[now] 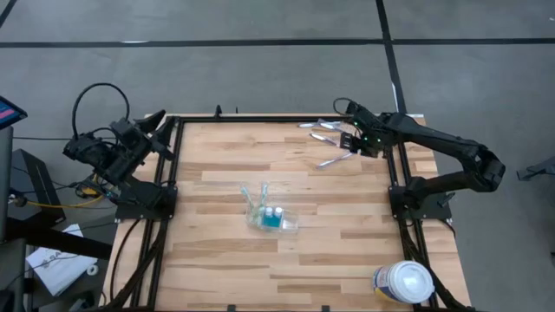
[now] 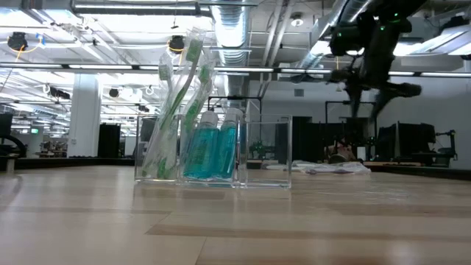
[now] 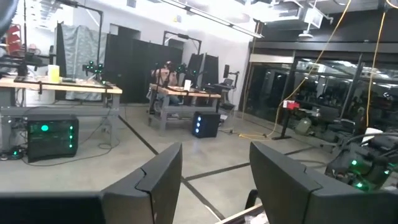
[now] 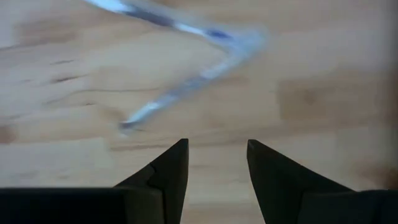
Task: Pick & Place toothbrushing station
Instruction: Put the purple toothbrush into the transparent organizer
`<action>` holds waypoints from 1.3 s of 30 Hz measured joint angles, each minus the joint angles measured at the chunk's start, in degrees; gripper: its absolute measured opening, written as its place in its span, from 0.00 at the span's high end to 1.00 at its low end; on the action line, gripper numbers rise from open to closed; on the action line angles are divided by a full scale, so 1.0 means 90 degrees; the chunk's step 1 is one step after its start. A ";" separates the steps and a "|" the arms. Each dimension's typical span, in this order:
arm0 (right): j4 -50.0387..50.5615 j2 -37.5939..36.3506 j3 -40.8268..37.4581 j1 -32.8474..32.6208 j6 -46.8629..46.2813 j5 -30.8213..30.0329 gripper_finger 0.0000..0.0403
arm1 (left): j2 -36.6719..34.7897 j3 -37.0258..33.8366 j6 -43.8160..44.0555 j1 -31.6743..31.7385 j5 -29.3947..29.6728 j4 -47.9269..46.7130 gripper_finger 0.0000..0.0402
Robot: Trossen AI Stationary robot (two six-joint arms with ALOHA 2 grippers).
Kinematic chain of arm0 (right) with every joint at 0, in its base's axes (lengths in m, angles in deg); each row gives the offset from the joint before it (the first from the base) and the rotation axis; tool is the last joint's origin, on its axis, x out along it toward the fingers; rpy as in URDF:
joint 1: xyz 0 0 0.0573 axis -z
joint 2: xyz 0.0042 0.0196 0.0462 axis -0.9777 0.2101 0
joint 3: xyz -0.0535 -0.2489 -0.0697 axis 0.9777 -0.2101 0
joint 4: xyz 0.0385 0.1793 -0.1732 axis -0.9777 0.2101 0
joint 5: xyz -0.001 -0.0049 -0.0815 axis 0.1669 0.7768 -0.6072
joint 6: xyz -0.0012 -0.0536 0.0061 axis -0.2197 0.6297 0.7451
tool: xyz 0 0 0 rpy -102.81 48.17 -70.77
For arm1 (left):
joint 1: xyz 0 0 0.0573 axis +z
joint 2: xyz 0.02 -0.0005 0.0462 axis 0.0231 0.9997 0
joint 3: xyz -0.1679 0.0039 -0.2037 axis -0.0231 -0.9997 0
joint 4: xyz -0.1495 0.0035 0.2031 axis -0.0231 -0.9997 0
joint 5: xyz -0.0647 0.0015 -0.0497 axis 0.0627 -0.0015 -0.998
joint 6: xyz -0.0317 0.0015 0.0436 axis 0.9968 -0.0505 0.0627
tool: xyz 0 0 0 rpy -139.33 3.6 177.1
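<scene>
The toothbrushing station point(image 1: 271, 217) is a see-through, colourless holder standing on its base on the wooden table near the middle. It holds toothbrushes point(image 2: 176, 103) and two small bottles of blue liquid point(image 2: 213, 147); one compartment point(image 2: 266, 151) is empty. My right gripper point(image 1: 351, 139) is open above the table's far right part, fingers pointing down point(image 4: 217, 146) over see-through wrapped toothbrushes point(image 4: 186, 62), touching nothing. My left gripper point(image 1: 160, 121) is open and empty point(image 3: 214, 155) at the table's far left corner, facing the room.
Several wrapped toothbrushes point(image 1: 328, 130) lie on the table at the far right, one point(image 1: 334, 160) a little nearer. A larger round white-lidded tub point(image 1: 406, 282) stands at the near right corner. Black frame rails point(image 1: 165, 199) run along the table's left and right sides.
</scene>
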 joint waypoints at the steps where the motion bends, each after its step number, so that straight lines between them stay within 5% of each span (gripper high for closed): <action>1: 0.0169 0.0056 0.0000 -0.0002 -0.0218 -0.0003 0.62 | 0.0011 0.0000 0.0002 0.0000 0.0002 -0.0002 0.55; 5: 0.0264 0.0230 -0.0042 -0.0008 -0.0861 -0.0053 0.61 | 0.0070 0.0000 0.0066 0.0000 -0.0001 -0.0011 0.59; 12: -0.1643 0.0634 -0.0687 -0.0133 -0.2198 0.0030 0.55 | 0.0096 0.0000 0.0143 0.0002 0.0005 -0.0007 0.65; 20: -0.2058 0.1225 -0.0777 -0.0481 -0.3459 -0.0105 0.50 | 0.0079 0.0000 -0.0167 -0.0083 0.0280 0.0001 0.66; 39: -0.3931 0.2522 -0.0775 -0.0934 -0.5640 -0.0380 0.59 | -0.0001 0.0002 -0.0366 -0.0085 0.0492 0.0003 0.66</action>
